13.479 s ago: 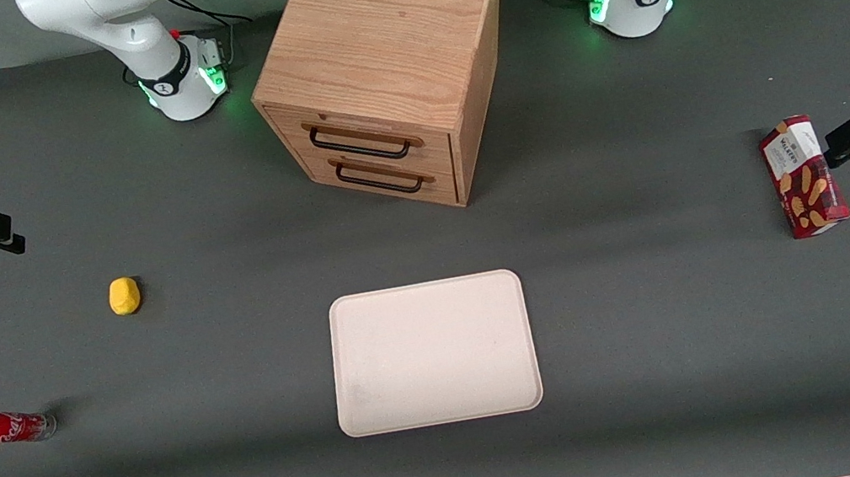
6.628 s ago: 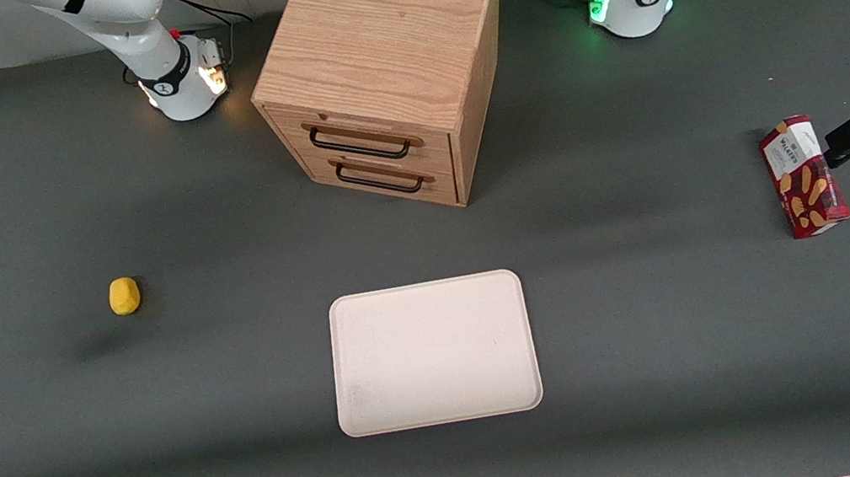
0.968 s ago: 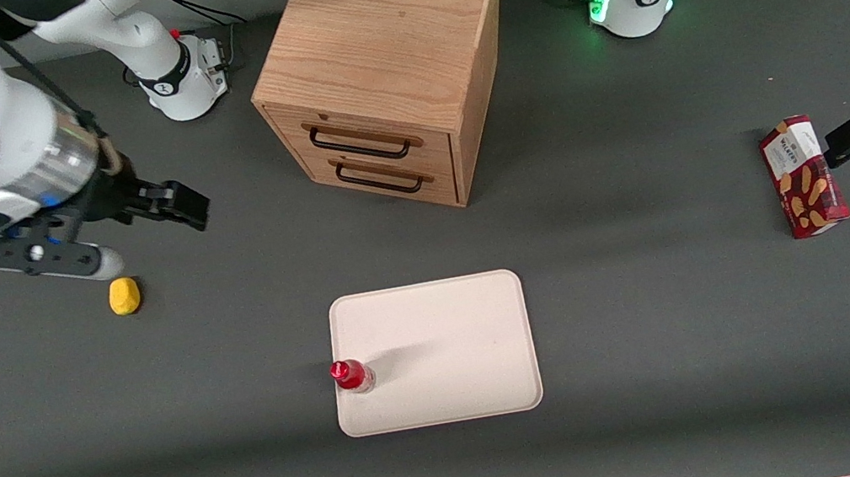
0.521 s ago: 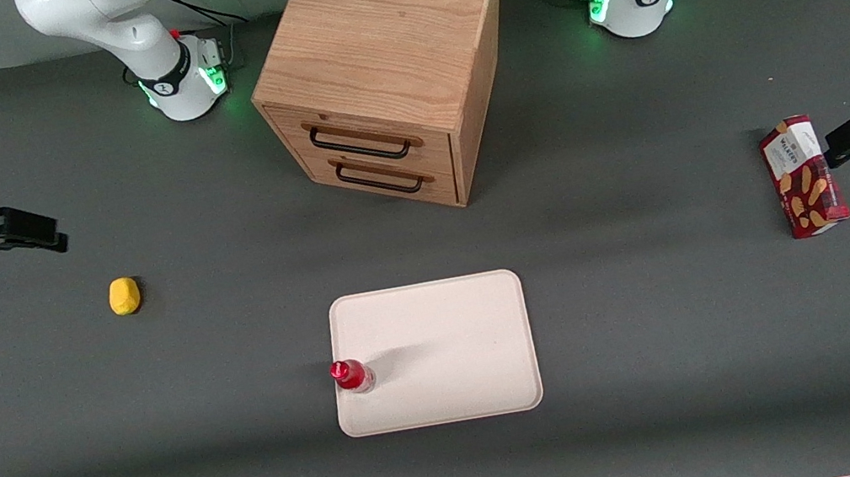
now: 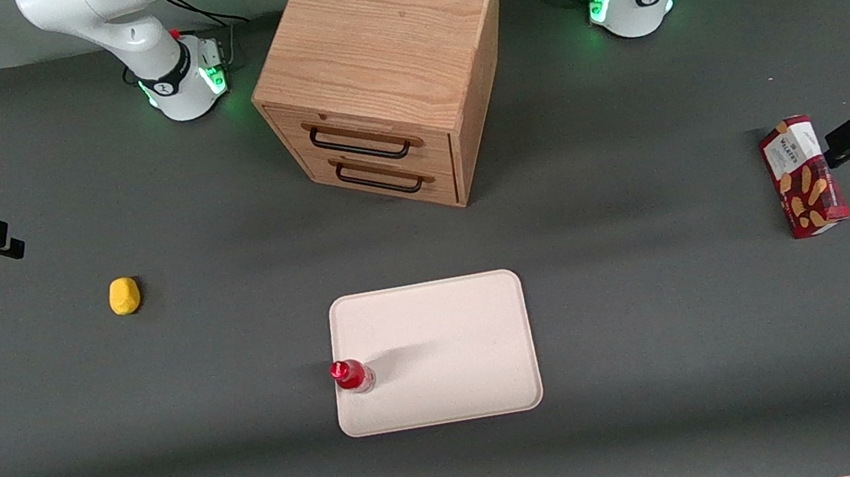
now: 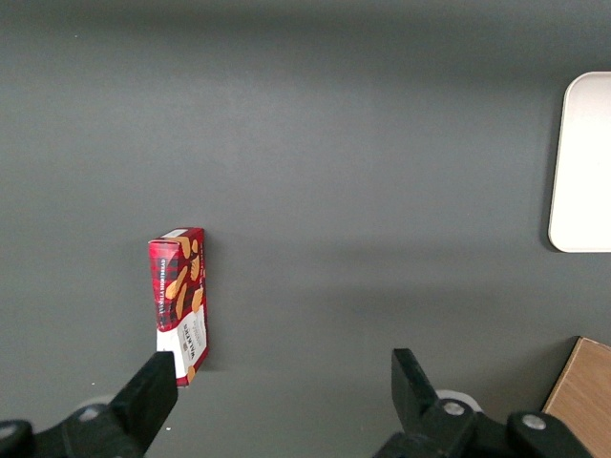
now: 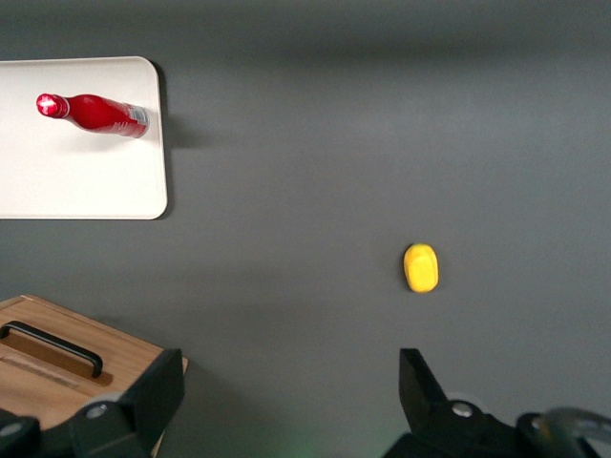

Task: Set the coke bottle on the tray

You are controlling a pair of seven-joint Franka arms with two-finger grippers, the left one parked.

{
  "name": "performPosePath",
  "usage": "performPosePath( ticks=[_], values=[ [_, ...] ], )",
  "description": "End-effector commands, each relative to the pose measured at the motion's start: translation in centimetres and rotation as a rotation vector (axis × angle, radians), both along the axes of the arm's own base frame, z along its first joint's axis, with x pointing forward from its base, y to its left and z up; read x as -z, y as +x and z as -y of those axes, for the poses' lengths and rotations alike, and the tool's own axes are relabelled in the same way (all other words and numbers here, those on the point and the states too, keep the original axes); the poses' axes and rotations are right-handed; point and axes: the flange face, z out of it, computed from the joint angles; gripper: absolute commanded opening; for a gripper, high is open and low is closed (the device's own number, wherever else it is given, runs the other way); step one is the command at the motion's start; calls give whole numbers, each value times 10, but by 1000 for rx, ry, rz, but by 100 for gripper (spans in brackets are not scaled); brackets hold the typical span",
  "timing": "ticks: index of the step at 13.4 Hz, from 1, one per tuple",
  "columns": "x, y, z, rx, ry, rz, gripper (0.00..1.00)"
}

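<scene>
The right arm's claw (image 7: 286,401) hangs high above the dark grey tabletop (image 5: 668,371) toward the working arm's end, its two black fingers (image 7: 158,391) spread wide and holding nothing. The small slim red coke bottle (image 5: 351,375), with shiny red cap and clear base, stands upright on the large flat cream-white rectangular tray (image 5: 452,354), just inside the tray edge that faces the working arm's end. One bottle and one tray are present. One small yellow rounded lump (image 5: 124,295) lies on the tabletop between the claw and the tray, well apart from both. One light oak two-drawer cabinet (image 5: 385,66) with black handles stands farther from the front camera than the tray. One red biscuit box (image 5: 803,176) lies toward the parked arm's end
</scene>
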Motion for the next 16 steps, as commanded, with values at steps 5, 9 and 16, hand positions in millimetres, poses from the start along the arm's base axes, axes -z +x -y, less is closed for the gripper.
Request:
performPosePath(
  ticks=[5,9,16],
  values=[
    [2,-4,11,-29,8,31,100],
    [5,-2,9,-30,2,29,100],
    [2,2,3,-28,-72,47,100]
  ],
)
